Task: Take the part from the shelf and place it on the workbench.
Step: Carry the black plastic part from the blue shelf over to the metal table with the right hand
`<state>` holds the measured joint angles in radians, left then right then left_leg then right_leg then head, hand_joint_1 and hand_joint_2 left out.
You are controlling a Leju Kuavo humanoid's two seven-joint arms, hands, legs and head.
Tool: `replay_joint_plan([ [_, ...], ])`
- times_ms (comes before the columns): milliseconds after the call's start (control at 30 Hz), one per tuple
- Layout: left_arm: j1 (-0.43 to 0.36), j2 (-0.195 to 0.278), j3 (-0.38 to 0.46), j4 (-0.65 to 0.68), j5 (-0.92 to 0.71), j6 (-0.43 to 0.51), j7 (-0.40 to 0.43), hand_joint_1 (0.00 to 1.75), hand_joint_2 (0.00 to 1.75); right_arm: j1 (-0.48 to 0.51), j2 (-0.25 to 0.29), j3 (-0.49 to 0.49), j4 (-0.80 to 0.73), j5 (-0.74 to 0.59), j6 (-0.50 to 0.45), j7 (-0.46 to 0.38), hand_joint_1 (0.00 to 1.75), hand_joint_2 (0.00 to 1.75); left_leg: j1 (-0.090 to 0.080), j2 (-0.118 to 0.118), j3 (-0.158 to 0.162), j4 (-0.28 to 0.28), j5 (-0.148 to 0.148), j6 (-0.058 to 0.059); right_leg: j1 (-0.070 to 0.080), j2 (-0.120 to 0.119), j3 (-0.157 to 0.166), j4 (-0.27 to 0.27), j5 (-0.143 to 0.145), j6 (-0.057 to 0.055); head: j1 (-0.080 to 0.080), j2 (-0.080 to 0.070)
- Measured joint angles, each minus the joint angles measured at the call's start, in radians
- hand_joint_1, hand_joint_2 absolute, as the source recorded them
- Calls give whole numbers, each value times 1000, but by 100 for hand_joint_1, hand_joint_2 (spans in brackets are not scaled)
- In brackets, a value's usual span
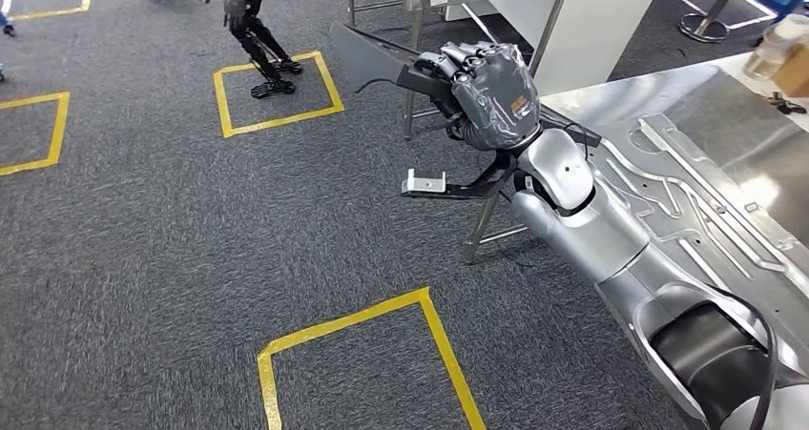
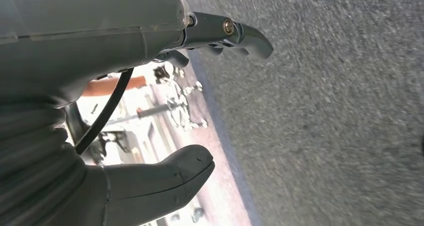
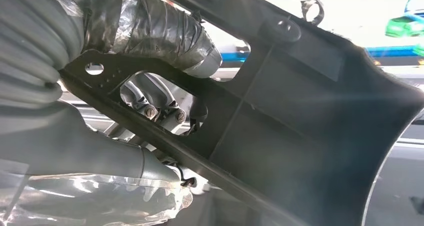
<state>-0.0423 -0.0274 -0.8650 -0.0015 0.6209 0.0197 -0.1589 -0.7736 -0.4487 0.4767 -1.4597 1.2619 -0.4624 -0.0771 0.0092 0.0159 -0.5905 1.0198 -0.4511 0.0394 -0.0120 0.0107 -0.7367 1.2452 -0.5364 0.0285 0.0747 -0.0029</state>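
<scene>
Above the carpet [image 1: 143, 258], just off the surface's [image 1: 735, 125] near corner, the right hand [image 1: 491, 92] holds the part [image 1: 377, 53], a dark flat plastic piece, fingers wrapped through an opening in it. The right wrist view confirms the hold: a taped finger [image 3: 165, 33] and the thumb [image 3: 100, 156] clamp the part [image 3: 300, 116] from both sides. The carry looks under way; the part is off the shelf and not yet set down. Next, the arm would need to swing it over the surface, onto a bare patch beside the metal panel [image 1: 687, 192] lying there.

The left hand [image 2: 150, 110] hangs over carpet, fingers apart, holding nothing. The part's far end is cut off in the wrist view, and the shelf cannot be made out.
</scene>
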Motion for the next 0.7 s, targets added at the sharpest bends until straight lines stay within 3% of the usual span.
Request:
replay_joint_plan([
  [67,1,0,0,0,1,0,0,0,175,5,0,0,1,0,1,0,175,175,-1,25,1,0,-4,0,-4,-6,-32,56,-5,5,0,0],
  [133,0,-1,0,0,1,0,0,0,175,4,0,0,1,1,2,0,175,175,-1,48,6,0,-9,-2,-4,-22,12,-33,54,5,0,0],
  [200,0,-2,-1,0,2,0,0,0,175,-3,-1,0,1,1,2,0,175,175,-5,68,14,1,-16,-10,5,-71,81,-165,101,-4,0,0],
  [233,-1,-2,-1,0,2,0,0,0,175,-6,-1,0,0,1,3,0,175,175,-8,77,18,1,-20,-14,11,-86,100,-202,109,-10,0,0],
  [267,-2,-3,-1,0,3,0,0,0,175,-9,-1,0,0,1,4,0,175,175,-10,86,21,0,-23,-20,16,-91,106,-216,107,-16,0,0],
  [333,-5,-3,-1,0,4,0,0,0,175,-12,-2,0,-1,1,6,1,175,175,-10,106,29,-3,-30,-31,15,-64,108,-220,109,-27,-1,0],
  [367,-6,-3,-1,0,5,0,-1,0,175,-13,-4,0,-2,2,6,1,175,175,-9,97,32,3,-38,-36,12,-52,112,-225,111,-33,-1,0],
  [433,-5,-3,-1,0,6,0,-1,0,175,-18,-5,0,-5,2,8,1,175,175,-6,49,8,67,-78,-44,5,-28,122,-234,115,-45,-1,0],
  [467,-4,-3,-2,0,8,0,-1,0,175,-20,-5,1,-6,3,9,1,175,175,-4,17,-20,128,-109,-45,5,-17,124,-235,114,-49,-1,0],
  [500,-2,-4,-2,0,9,0,-1,0,175,-20,-5,2,-6,3,10,2,175,175,-4,1,-58,199,-139,-46,6,-4,124,-234,114,-52,-1,0],
  [533,-2,-4,-2,0,10,0,-1,0,175,-18,-5,3,-6,4,12,2,175,175,-4,-6,-93,259,-158,-46,7,10,124,-233,113,-55,0,0],
  [567,-2,-4,-2,0,12,1,-1,0,175,-16,-5,6,-6,6,14,2,175,175,-4,-9,-115,291,-158,-46,8,24,124,-230,111,-56,-1,0],
  [600,-2,-4,-3,0,13,1,-1,0,175,-13,-5,8,-6,8,16,2,175,175,-3,-11,-121,285,-136,-45,8,39,124,-227,109,-55,-1,0],
  [633,-2,-5,-3,0,14,1,-1,0,175,-11,-4,9,-6,11,18,2,175,175,-3,-15,-108,240,-97,-43,8,53,125,-222,106,-54,-1,0],
  [700,0,-4,-6,0,16,2,-1,0,175,-9,-4,11,-5,17,22,3,175,175,1,-54,-57,104,-21,-39,7,79,122,-210,97,-47,-1,0],
])
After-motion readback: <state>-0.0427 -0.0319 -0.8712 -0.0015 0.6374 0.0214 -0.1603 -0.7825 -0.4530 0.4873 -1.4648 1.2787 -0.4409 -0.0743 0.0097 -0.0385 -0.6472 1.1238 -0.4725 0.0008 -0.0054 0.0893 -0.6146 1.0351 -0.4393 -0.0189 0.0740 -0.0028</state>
